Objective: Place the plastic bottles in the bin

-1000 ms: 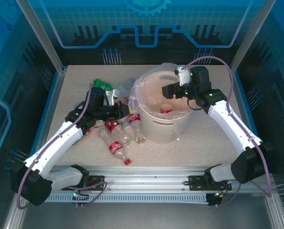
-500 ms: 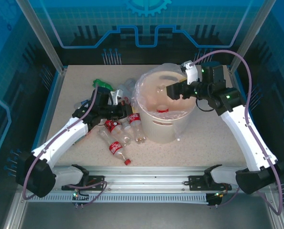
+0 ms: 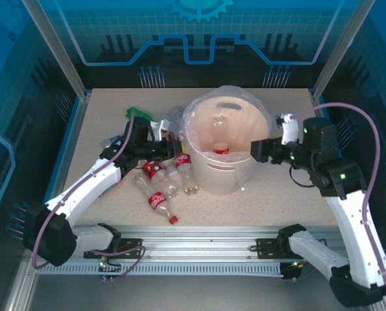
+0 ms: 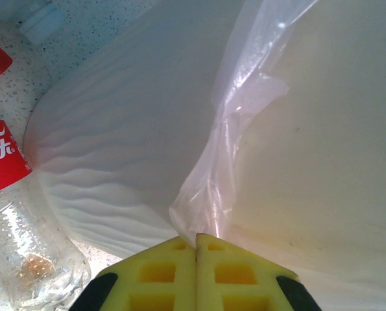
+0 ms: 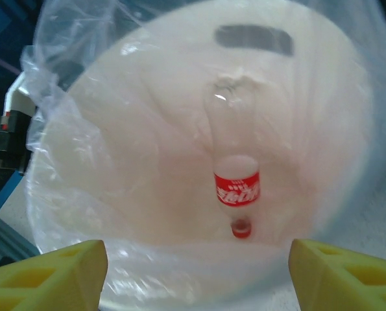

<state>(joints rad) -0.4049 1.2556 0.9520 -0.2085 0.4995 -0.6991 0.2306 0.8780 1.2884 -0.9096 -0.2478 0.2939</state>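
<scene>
The clear red-labelled plastic bottles (image 3: 161,199) lie flat just left of the round cream bin (image 3: 222,178), nearest your left gripper (image 4: 196,246), pinched on the clear bag liner (image 4: 241,123); your right gripper (image 3: 262,150) gapes empty right of the bin.

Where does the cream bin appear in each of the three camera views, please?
Top external: bin at the centre of the picture.
Left wrist: its cream wall on the right, close up.
Right wrist: its open mouth, centre, seen from above.
Shared landmark: the clear bag liner over its rim.
</scene>
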